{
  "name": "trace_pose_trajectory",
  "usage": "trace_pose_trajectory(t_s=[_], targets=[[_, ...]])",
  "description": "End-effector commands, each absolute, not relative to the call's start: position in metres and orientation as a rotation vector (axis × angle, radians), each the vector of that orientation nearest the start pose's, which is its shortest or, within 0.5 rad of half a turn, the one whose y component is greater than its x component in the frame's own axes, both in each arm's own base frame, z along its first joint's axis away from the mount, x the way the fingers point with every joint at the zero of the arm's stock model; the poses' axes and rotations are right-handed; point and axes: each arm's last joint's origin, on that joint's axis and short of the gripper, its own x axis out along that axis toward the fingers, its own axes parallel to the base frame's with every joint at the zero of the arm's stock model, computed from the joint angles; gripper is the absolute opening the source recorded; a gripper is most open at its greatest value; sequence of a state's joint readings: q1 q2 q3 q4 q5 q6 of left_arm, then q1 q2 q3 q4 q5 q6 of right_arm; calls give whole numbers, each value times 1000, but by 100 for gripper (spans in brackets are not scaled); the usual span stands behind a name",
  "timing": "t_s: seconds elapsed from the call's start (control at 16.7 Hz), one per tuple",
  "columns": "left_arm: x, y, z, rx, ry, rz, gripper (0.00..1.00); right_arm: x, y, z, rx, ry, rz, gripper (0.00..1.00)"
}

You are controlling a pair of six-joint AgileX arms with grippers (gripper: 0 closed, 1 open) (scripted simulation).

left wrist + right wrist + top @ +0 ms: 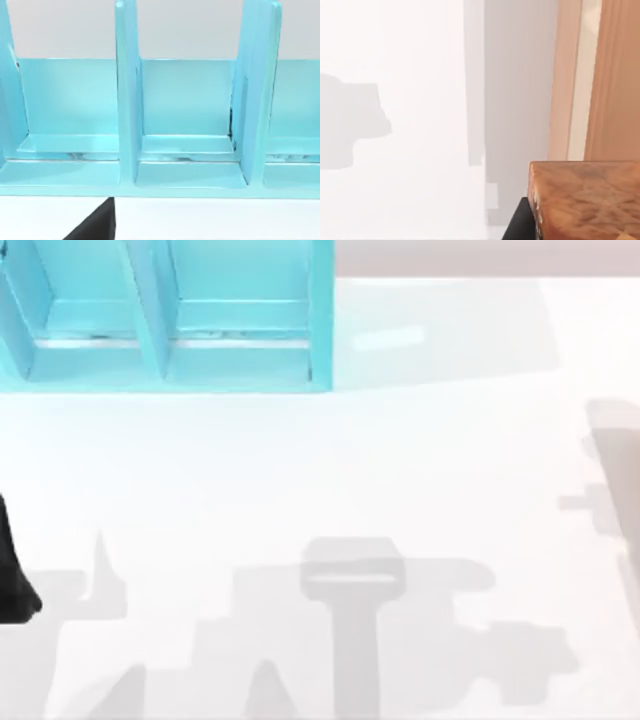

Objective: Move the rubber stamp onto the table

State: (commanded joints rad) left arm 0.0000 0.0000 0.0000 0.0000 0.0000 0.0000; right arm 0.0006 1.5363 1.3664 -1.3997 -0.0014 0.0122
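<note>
Close under the right gripper, stamp (585, 200) held above the table (395, 175), grip itself impossible to tell; setting down left.

Orange-brown wood stamp block (585, 200) seen close above white table (410, 175).

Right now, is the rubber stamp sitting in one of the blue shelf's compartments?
No: in the left wrist view the shelf compartments hold nothing, while the rubber stamp shows close up in the right wrist view.

Glossy white table (300, 470) — smooth painted teal shelf (240, 340) — grainy wooden rubber stamp (585, 200).
</note>
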Motion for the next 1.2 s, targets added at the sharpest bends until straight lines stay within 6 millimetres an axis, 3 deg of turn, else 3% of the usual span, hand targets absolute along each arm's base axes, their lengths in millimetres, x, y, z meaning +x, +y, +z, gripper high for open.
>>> trace_pose_trajectory(t_s=[0.18,0.36,0.48,0.66,0.9,1.02,1.2], targets=[[106,-1,160,0,0,0,100,269,2,283,16,1569,-12,0],[106,-1,160,0,0,0,100,288,17,279,12,1548,-12,0],[106,-1,160,0,0,0,100,312,39,266,9,1548,-3,0],[106,-1,160,0,0,0,100,352,86,226,12,1577,2,0],[106,-1,160,0,0,0,100,377,142,181,18,1582,-14,0],[106,-1,160,0,0,0,100,380,155,173,13,1570,-15,0],[106,-1,160,0,0,0,100,380,156,173,13,1569,-15,0]])
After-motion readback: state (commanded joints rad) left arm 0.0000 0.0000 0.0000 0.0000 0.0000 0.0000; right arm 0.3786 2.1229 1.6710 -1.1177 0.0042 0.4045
